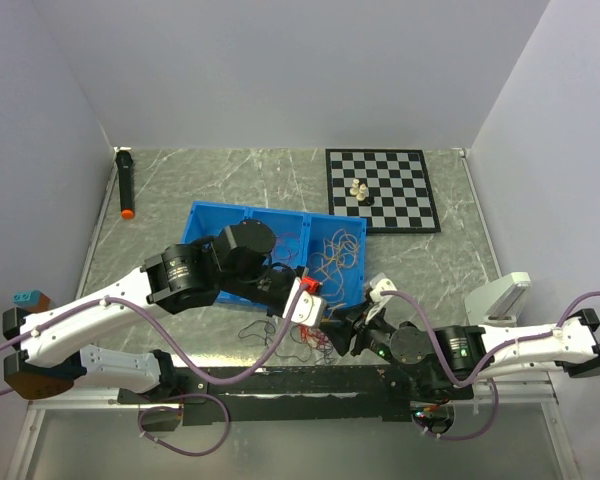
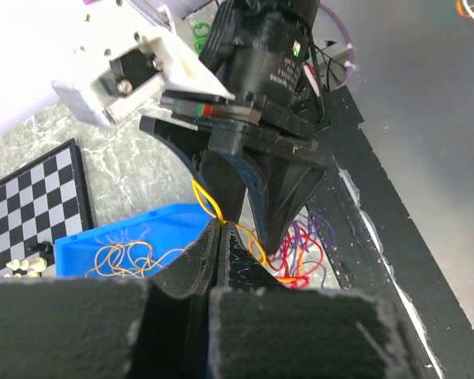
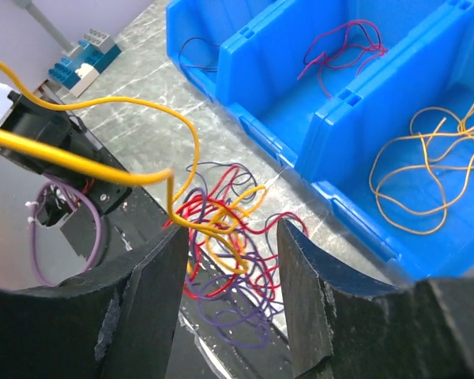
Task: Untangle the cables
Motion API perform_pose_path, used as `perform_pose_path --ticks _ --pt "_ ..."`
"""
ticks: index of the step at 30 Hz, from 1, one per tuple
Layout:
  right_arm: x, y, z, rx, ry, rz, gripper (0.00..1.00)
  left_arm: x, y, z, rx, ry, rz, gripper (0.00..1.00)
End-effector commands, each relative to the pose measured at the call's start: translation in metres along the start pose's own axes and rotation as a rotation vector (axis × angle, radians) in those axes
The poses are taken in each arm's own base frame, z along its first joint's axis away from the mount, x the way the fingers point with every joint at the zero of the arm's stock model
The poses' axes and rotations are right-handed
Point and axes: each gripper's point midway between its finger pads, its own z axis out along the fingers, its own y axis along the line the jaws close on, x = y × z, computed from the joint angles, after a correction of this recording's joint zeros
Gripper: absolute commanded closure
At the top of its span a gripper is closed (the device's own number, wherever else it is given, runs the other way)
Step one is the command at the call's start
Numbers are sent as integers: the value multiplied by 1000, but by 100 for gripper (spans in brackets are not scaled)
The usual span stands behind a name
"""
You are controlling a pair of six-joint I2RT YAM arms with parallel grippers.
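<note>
The left pincer [image 2: 221,230] is clamped shut on one yellow cable [image 3: 79,158], drawn up and away from the tangle [image 3: 221,213], apparently to tease that single strand free; the strand runs back in a loose curve to the heap, so it looks not yet free. The right pincer [image 3: 233,233] hangs well above the heap with its jaws moderately wide, one finger on either side and nothing gripped, probably placed to take hold of the raised yellow cable. The tangle lies on the desk [image 1: 230,180] just in front of the blue bin [image 3: 340,150], between the two arms; it is a small loose knot of thin red, yellow-orange and dark purplish loops. Sorted strands lie in the bin: an orange bunch [image 3: 415,170] in one compartment, red strands [image 3: 340,47] in the next.
</note>
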Motion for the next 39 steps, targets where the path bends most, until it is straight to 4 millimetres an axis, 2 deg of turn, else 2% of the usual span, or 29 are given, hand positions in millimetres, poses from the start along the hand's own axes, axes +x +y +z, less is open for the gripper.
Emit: perform_pose_path --ticks 1,6,12,15,18,24,28,34,39 --pt "-16 9 4 -14 -64 11 44 -30 1 -7 6 -83 8 99" --pt "-17 19 13 -39 -94 3 44 -45 5 -7 8 -120 -5 99" --pt "-6 33 27 -63 -63 -13 45 -85 20 -11 -4 -206 -33 99" --pt "-2 30 30 -44 -46 -18 51 -101 24 -16 -11 -247 -55 99" --pt "6 28 31 -48 -18 -7 62 -120 37 -24 -62 -290 -36 99" --pt "39 14 25 -28 87 3 64 -173 79 -58 -252 -380 73 99" --pt "60 4 19 -16 143 43 66 -207 111 -94 -430 -455 127 99" --pt "96 -10 5 0 260 89 72 -226 132 -124 -577 -497 202 99" --pt "120 -15 -6 -11 339 135 72 -247 148 -155 -726 -544 316 99"
